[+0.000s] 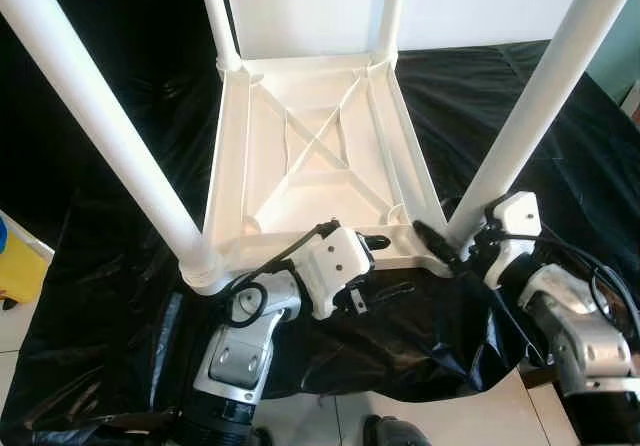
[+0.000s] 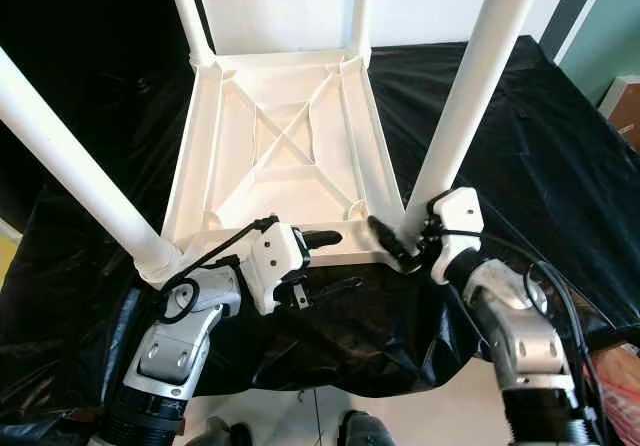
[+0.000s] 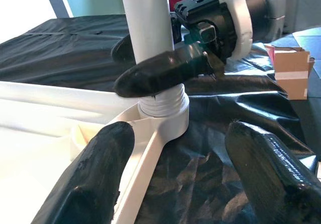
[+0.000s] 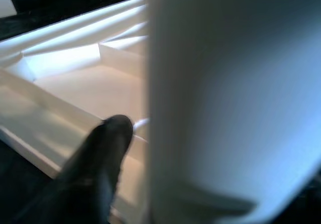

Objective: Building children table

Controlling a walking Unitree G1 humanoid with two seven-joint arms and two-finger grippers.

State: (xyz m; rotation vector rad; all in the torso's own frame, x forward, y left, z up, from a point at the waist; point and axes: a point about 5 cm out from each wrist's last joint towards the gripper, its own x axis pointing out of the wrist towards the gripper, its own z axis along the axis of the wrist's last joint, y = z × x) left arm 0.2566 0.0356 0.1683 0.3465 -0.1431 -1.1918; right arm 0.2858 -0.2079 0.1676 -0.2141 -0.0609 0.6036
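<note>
A white plastic children's table lies upside down on a black sheet, with all its legs pointing up. My left gripper is open at the near rim, one finger above the rim and the other over the sheet. My right gripper is open around the base of the near right leg, just above its socket. In the left wrist view, a right finger crosses in front of that leg. The right wrist view has the leg close up beside one black finger.
The near left leg slants up past my left arm, and two far legs stand by a white wall. A yellow object sits at the left edge. A cardboard box stands to the right. Pale floor tiles show below the sheet.
</note>
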